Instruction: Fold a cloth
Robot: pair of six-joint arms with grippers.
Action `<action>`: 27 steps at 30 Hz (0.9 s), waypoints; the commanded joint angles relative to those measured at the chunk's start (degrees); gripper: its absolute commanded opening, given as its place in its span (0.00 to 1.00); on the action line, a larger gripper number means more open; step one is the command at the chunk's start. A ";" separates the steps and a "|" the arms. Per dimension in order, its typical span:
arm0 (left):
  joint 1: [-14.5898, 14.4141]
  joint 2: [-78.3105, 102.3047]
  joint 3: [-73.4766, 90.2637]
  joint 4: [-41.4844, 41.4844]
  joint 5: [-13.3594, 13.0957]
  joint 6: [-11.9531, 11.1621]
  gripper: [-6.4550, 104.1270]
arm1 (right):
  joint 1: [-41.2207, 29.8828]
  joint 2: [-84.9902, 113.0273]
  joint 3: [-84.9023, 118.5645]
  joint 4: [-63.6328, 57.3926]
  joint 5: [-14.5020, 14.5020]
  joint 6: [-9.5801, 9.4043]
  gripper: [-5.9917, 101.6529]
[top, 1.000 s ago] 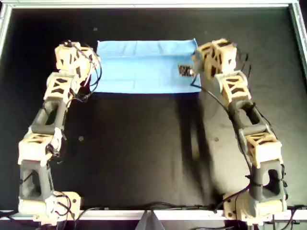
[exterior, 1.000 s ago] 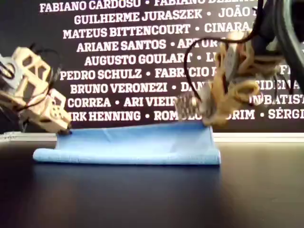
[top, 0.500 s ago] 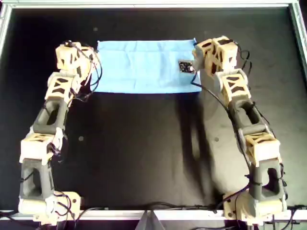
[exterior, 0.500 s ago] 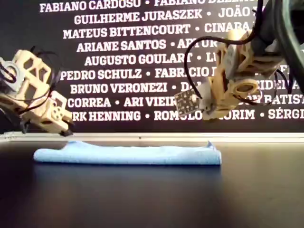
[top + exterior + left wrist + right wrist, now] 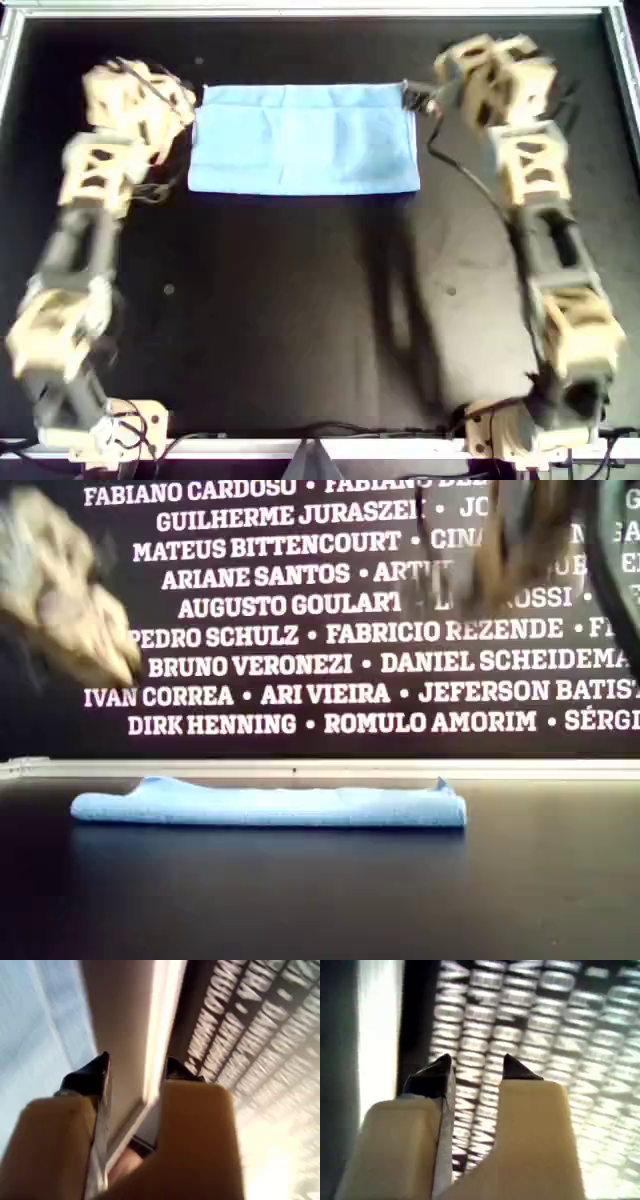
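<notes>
- The cloth (image 5: 303, 138) lies folded in a flat strip on the black counter (image 5: 300, 320), between the two claws (touched by neither).
- The left claw (image 5: 135, 1067) is raised just off one short end, released and empty.
- The right claw (image 5: 472, 1067), beside the opposite end, is likewise parted, gripping nothing.
- A name-covered wall (image 5: 330, 630) stands behind.

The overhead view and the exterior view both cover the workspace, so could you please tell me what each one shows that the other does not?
Only the overhead view shows the cloth as a full rectangle and both arms whole, from bases to grippers, flanking it. Only the exterior view shows the backdrop of white names and the cloth's low, layered profile, with one corner poking up at that view's right. Both show the light blue cloth lying on the black table, with nothing gripping it.
</notes>
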 commanded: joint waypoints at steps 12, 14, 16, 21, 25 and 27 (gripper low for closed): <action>1.14 85.78 53.61 11.95 -0.44 0.26 0.41 | -0.09 88.24 66.53 1.41 0.09 0.35 0.43; 1.14 92.72 62.49 11.95 -0.44 0.26 0.41 | -0.09 95.54 76.55 1.49 1.14 0.26 0.43; 1.14 98.96 71.28 11.95 -0.44 0.35 0.41 | -0.09 101.69 85.78 1.49 2.81 -0.62 0.43; 1.14 108.63 87.98 11.16 -0.44 0.35 0.41 | -1.49 116.19 104.85 1.05 8.61 -0.70 0.43; 1.23 108.46 92.81 10.72 -0.44 0.35 0.41 | -4.04 119.79 113.12 0.70 13.18 -0.70 0.43; 1.14 108.46 92.99 10.63 -0.44 0.35 0.41 | -4.39 119.00 115.14 0.70 13.89 -0.62 0.43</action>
